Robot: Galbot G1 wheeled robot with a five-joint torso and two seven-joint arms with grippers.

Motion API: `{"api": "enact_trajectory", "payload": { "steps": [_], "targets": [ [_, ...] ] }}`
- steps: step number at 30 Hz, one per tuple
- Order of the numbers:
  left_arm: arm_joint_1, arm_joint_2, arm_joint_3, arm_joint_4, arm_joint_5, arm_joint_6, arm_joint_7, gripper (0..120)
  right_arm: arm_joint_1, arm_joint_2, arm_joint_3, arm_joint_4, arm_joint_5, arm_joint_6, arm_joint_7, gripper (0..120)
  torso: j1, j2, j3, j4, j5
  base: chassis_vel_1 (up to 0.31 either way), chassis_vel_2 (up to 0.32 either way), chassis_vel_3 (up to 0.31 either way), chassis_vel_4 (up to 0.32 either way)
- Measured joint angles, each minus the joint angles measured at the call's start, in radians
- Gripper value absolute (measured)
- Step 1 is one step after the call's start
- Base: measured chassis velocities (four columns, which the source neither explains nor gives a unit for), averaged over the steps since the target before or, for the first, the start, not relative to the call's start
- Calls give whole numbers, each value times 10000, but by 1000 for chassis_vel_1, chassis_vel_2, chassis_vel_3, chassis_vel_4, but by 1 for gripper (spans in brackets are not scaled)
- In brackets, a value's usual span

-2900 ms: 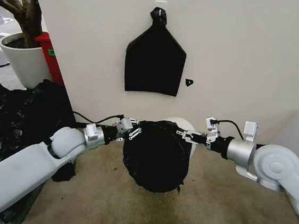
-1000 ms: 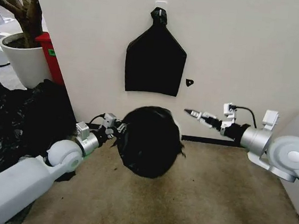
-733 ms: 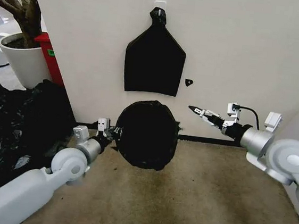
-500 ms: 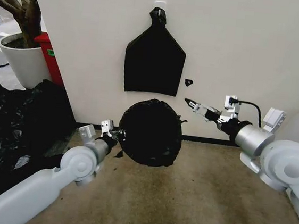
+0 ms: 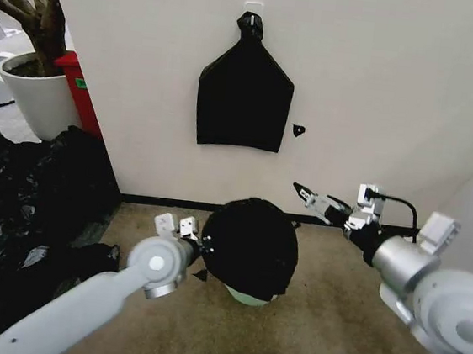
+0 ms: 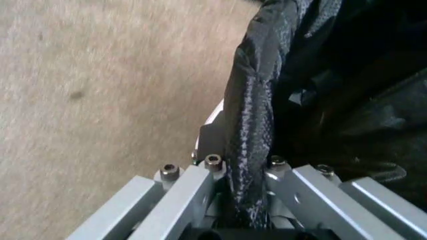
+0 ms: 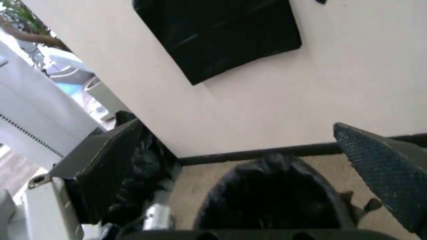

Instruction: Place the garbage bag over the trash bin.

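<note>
The garbage bag [image 5: 251, 239], glossy, wrinkled and black, drapes over the trash bin, whose pale green base [image 5: 249, 296] peeks out underneath on the carpet. My left gripper [image 5: 202, 244] is at the bag's left edge, shut on a fold of the plastic. In the left wrist view that fold [image 6: 250, 150] runs between the fingers [image 6: 183, 192], with a strip of the white bin [image 6: 212, 116] beside it. My right gripper [image 5: 302, 194] hovers above and to the right of the bag, open and holding nothing. In the right wrist view its fingers [image 7: 100, 165] stand wide apart above the bag's mouth [image 7: 273, 200].
A flat black bundle [image 5: 245, 93] hangs on the wall above the bin. A heap of black sheeting [image 5: 23, 197] lies at the left, with a white plant pot [image 5: 34, 92] and a red object [image 5: 81, 85] behind it. A white box [image 5: 470, 210] stands at the right.
The bag-covered bin has moved right and down onto the carpet, and its green base shows now. My left arm swung inward with it. My right gripper stayed apart from the bag, slightly higher.
</note>
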Motion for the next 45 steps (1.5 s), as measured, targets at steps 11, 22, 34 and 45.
{"api": "enact_trajectory", "payload": {
  "steps": [11, 22, 34, 45],
  "targets": [
    [-246, -639, 715, 692, 446, 280, -786, 1, -545, 362, 161, 390, -289, 92, -54, 100, 0, 0, 0, 1, -2, 0, 0, 0, 0],
    [593, -353, 385, 1058, 1701, 129, 695, 1, -817, 304, 51, 586, -351, 180, 165, 100, -1, 1, -2, 4, 0, 0, 0, 0, 0],
    [778, -52, 216, 513, 1882, -144, 952, 23, -864, 158, -72, 583, -332, 204, 181, 100, 0, -3, 3, 1, -9, 0, 0, 0, 0],
    [846, 671, -65, -489, 1926, -216, 1022, 64, -646, 47, -321, 574, -282, 244, 178, 100, 0, -3, 2, 0, -4, 0, 0, 0, 0]
  ]
}}
